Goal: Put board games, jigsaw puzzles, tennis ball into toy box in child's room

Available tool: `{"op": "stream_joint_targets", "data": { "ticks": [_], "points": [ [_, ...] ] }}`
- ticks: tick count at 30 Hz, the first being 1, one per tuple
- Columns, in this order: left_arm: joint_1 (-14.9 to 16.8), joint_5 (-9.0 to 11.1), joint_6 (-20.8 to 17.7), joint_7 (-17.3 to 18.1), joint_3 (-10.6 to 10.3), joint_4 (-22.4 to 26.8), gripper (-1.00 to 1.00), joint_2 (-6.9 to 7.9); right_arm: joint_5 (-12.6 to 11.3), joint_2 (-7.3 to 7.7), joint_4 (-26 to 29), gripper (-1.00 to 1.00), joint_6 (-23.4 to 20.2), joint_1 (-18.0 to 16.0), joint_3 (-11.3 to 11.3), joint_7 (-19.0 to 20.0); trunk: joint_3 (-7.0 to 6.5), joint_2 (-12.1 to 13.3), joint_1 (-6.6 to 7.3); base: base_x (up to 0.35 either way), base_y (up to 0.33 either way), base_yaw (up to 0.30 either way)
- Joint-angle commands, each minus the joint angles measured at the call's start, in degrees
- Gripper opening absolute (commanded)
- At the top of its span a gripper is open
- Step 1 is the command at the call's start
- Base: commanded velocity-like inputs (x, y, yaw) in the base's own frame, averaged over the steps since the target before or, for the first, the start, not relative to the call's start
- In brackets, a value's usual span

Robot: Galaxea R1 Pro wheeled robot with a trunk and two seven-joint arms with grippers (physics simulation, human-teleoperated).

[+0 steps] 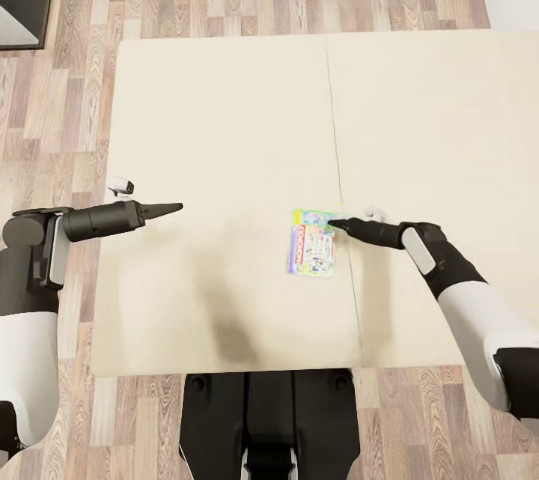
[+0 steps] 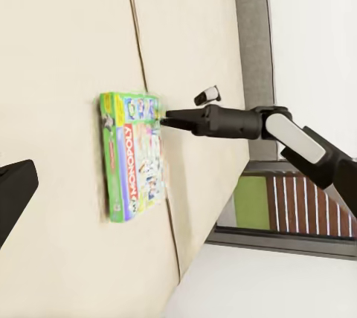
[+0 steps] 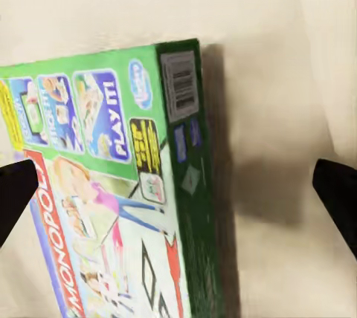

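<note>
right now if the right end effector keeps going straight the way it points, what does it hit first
Most likely the board game lying on the bed: the open right end effector is right at the box's near corner, though contact depth is unclear.

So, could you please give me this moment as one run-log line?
phase: reaching | right gripper: open, at board game edge | left gripper: apart, state unclear | board game: flat on bed

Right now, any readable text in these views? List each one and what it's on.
"MONOPOLY" – on the lid of the board game, also cut off as "MONOPOL" at the right wrist view's edge.
"PLAY IT!" – blue panel near the lid's top edge.
Barcode digits, the yellow-on-black label and the small blue logo on the box: too small or blurred to read.
Nothing written on the bed.
</note>
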State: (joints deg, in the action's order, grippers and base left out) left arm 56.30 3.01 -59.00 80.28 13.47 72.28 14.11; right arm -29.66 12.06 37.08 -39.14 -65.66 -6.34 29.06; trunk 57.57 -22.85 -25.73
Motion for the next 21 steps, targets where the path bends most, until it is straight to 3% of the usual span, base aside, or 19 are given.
{"op": "stream_joint_targets", "data": {
  "ticks": [1, 8, 21],
  "points": [
    [0.03, 0.07, -0.59, 0.14, -0.01, 0.0, 1.0, 0.01, -0.22, -0.02, -0.08, 1.0, 0.36, 0.0, -0.32, 0.0, 0.06, -0.06, -0.05, 0.0, 0.0, 0.0],
    [0.03, 0.07, -0.67, 0.14, 0.03, 0.02, 1.0, 0.06, -0.22, -2.0, -1.29, 1.0, 1.33, -0.03, -0.5, -0.03, 0.06, -0.06, -0.05, 0.0, 0.0, 0.0],
    [0.03, 0.07, -0.67, 0.14, 0.06, -0.02, 1.0, 0.15, -0.22, -2.56, -2.18, 1.0, 1.34, -0.03, -0.67, 0.0, 0.06, -0.06, -0.05, 0.0, 0.0, 0.0]
  ]
}}
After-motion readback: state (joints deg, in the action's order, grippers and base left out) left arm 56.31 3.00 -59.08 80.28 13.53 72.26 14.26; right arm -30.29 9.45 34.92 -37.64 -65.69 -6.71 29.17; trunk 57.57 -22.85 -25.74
